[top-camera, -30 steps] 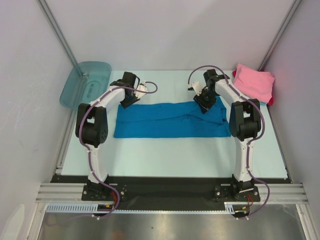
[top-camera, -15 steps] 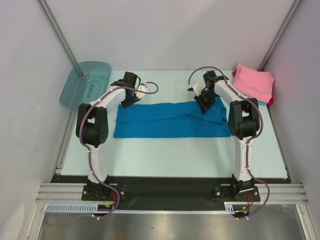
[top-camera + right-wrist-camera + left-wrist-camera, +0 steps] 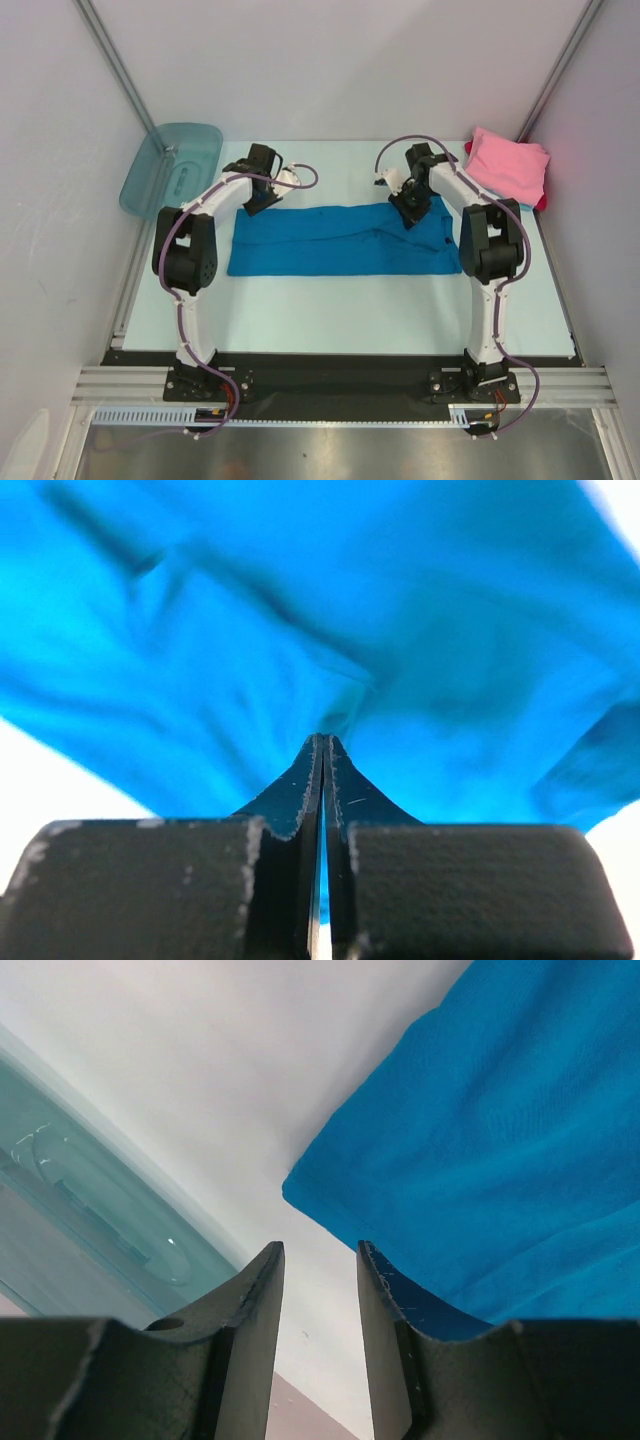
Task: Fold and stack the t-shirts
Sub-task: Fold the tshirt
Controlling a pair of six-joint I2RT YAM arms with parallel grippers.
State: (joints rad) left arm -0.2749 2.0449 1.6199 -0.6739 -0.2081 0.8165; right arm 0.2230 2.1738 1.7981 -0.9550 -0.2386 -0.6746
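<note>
Top external view: a blue t-shirt (image 3: 345, 240) lies flat across the middle of a pale table (image 3: 340, 300), folded lengthwise into a long band, sleeves tucked in. At the far right corner sits a folded pink t-shirt (image 3: 508, 165) with a red edge (image 3: 542, 201) of another garment showing beneath it — that looks like the finished stack. A translucent teal tub (image 3: 172, 165) rests at the far left corner, well apart from the cloth.

Both arms reach to the far edge of the blue band. The right gripper (image 3: 408, 213) is down on the cloth towards its right end. From its wrist view the jaws are pressed fully together and the fabric puckers up into their tips, so it appears to have a pinch of the shirt. The left gripper (image 3: 262, 200) hovers at the far left corner. Its wrist view shows the jaws partly apart with nothing between them — the corner lies just beyond the tips.

My reading: the lengthwise fold is done. What is left is the left-hand grasp, the crosswise fold, and moving the shirt onto the pink pile.
</note>
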